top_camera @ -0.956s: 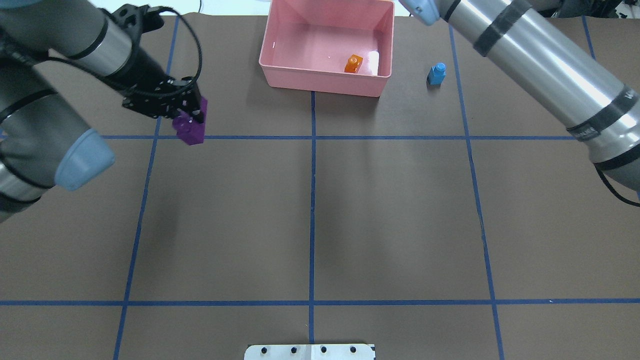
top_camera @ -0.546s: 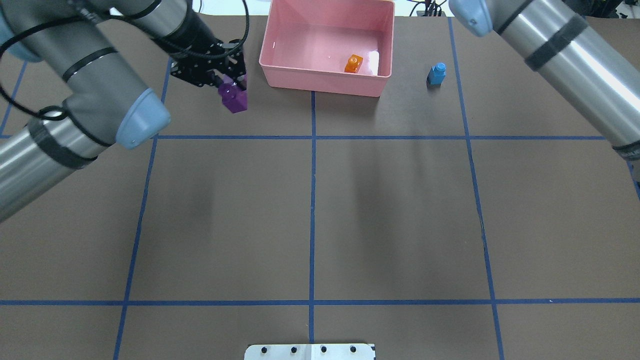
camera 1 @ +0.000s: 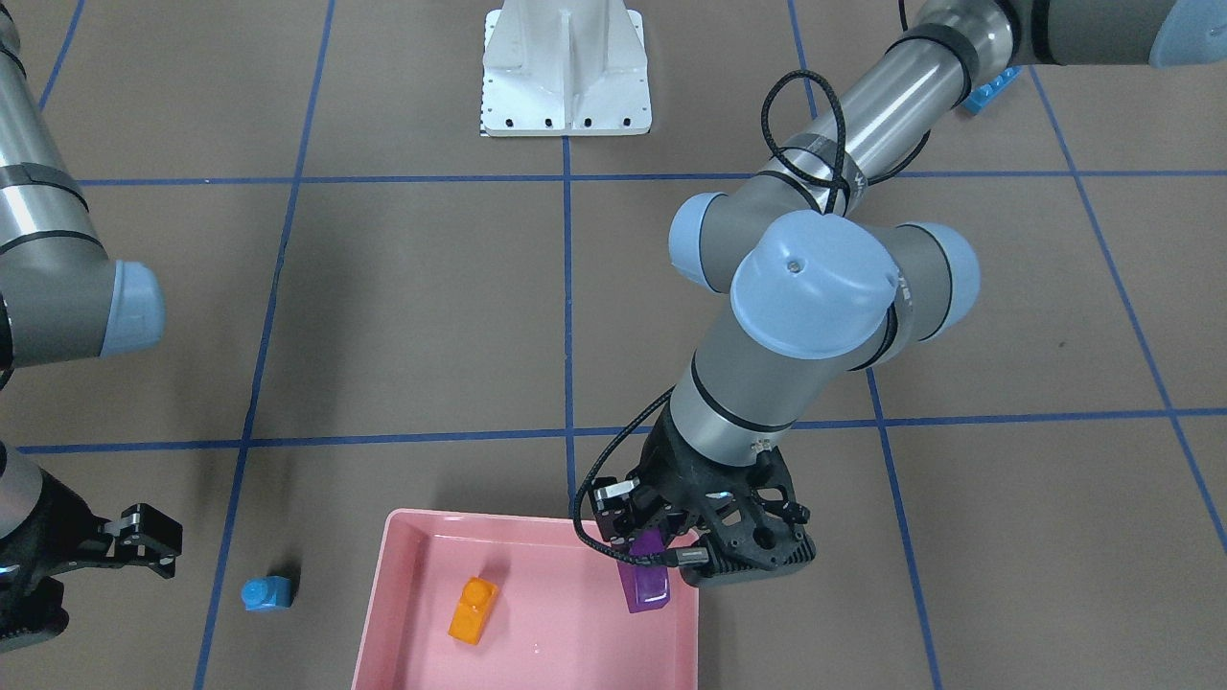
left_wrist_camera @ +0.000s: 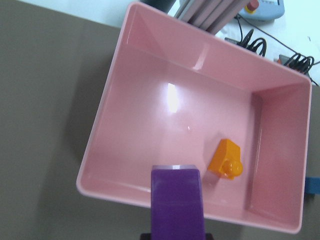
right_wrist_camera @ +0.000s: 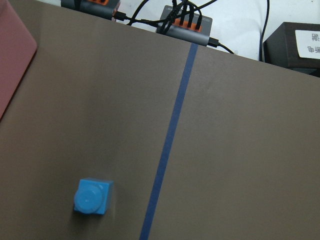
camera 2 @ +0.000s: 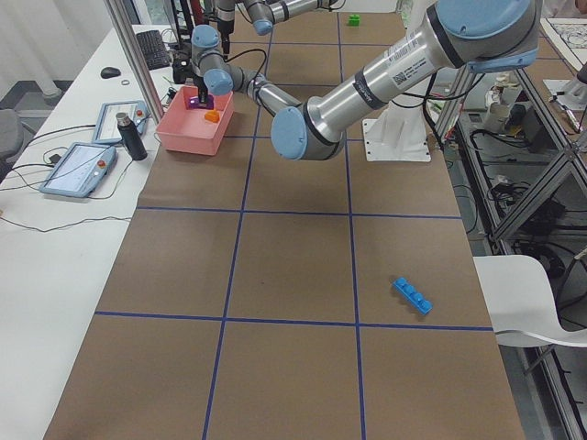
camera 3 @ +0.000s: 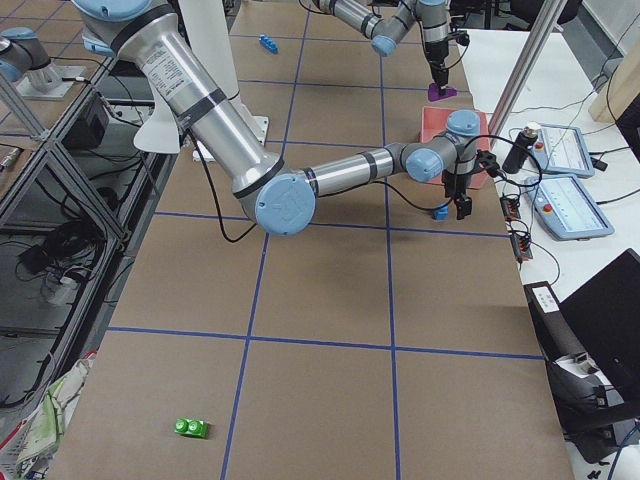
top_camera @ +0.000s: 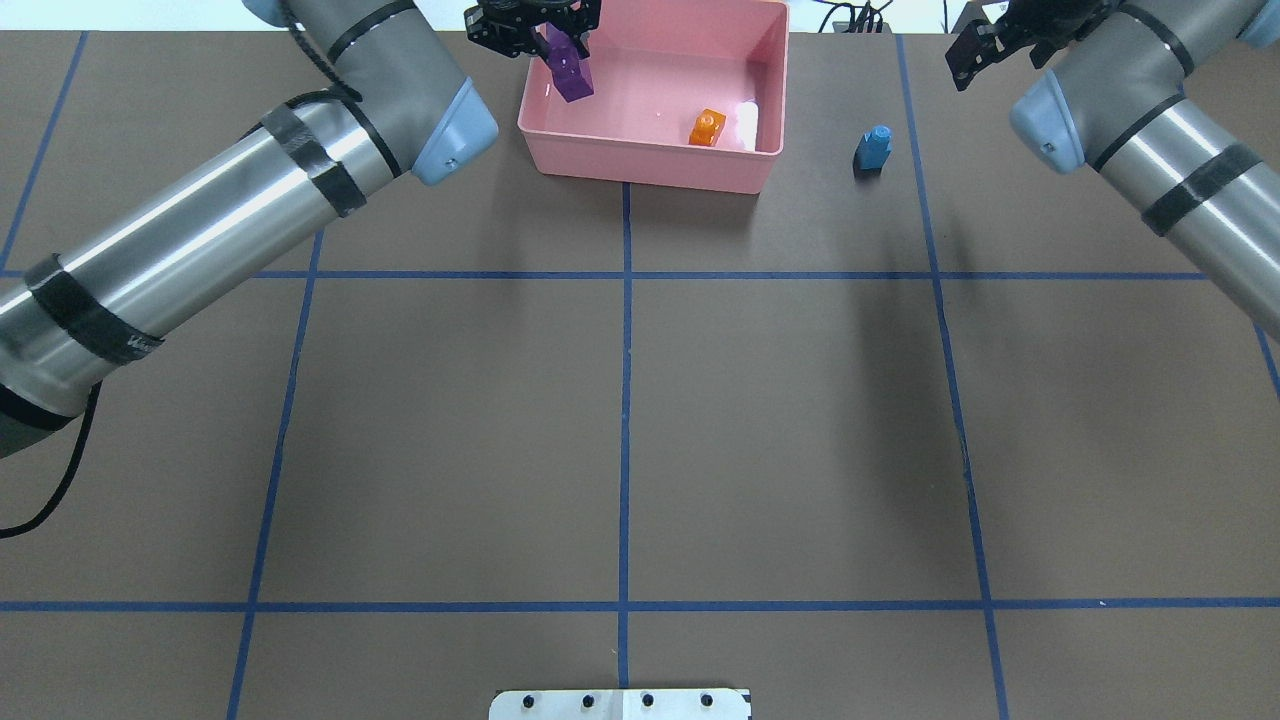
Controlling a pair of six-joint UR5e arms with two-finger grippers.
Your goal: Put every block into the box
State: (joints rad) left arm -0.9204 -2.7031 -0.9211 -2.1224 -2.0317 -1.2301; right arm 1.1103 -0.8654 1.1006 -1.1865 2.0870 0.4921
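My left gripper (top_camera: 548, 28) is shut on the purple sloped block (top_camera: 572, 76), which hangs over the left part of the pink box (top_camera: 640, 172). The left wrist view shows the purple block (left_wrist_camera: 177, 202) above the box's near wall (left_wrist_camera: 115, 186). An orange block (top_camera: 707, 127) lies inside the box. A small light blue block (top_camera: 873, 148) stands on the table right of the box. Beyond it, my right gripper (camera 1: 171, 545) hovers open and holds nothing. A long light blue block (camera 2: 413, 295) and a green block (camera 3: 191, 429) lie far off at opposite table ends.
The white robot base (camera 1: 566, 67) stands at the table's near edge. Blue tape lines grid the brown table. A dark bottle (camera 2: 127, 136) and tablets (camera 2: 81, 168) sit on the side bench past the box. A cable hub (right_wrist_camera: 187, 25) lies beyond the table's far edge.
My left gripper carried the purple block forward and to the right, from beside the box to over its left part. My right gripper came into view near the small light blue block.
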